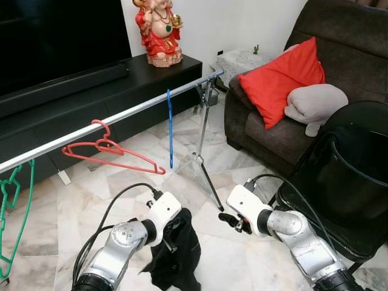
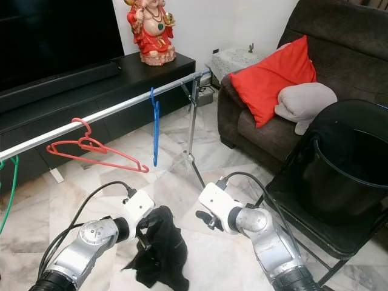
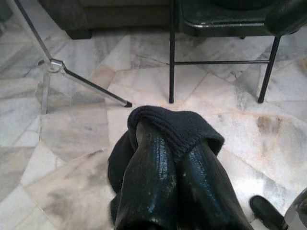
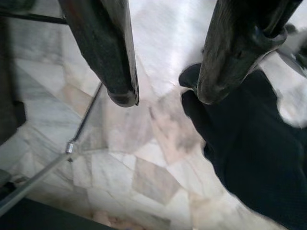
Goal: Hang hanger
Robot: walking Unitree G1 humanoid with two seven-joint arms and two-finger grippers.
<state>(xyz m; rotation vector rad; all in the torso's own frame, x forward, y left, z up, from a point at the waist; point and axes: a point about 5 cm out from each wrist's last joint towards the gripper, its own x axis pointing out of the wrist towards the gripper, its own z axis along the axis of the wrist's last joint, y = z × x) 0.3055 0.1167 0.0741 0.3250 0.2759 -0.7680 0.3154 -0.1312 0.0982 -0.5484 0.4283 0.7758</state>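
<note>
Hanging on the rail: three hangers, one black garment in the left jaws

Three hangers are on the silver rail [image 1: 121, 115], which runs from the near left up toward the sofa. A red hanger [image 1: 112, 151] hooks over its middle, a blue hanger [image 1: 170, 127] hangs edge-on nearer the far end, and a green hanger [image 1: 15, 206] hangs at the near left end. All three are well apart from one another.

One black garment [image 1: 179, 251] is bunched in the left gripper [image 1: 170, 233], low over the marble floor [image 1: 79, 194]; the wrist view shows the two fingers [image 3: 148, 177] pressed together with the knit cloth folded over their tips. The right gripper [image 1: 233, 221] hovers just beside the garment, its jaws spread apart and gripping nothing.

One black bin [image 1: 351, 176] sits on a black folding chair [image 2: 303, 206] at the right; what lies inside cannot be made out. Two cushions, one red cushion [image 1: 282, 79] and one grey cushion [image 1: 315, 103], lie on the brown sofa [image 1: 345, 42].
</note>
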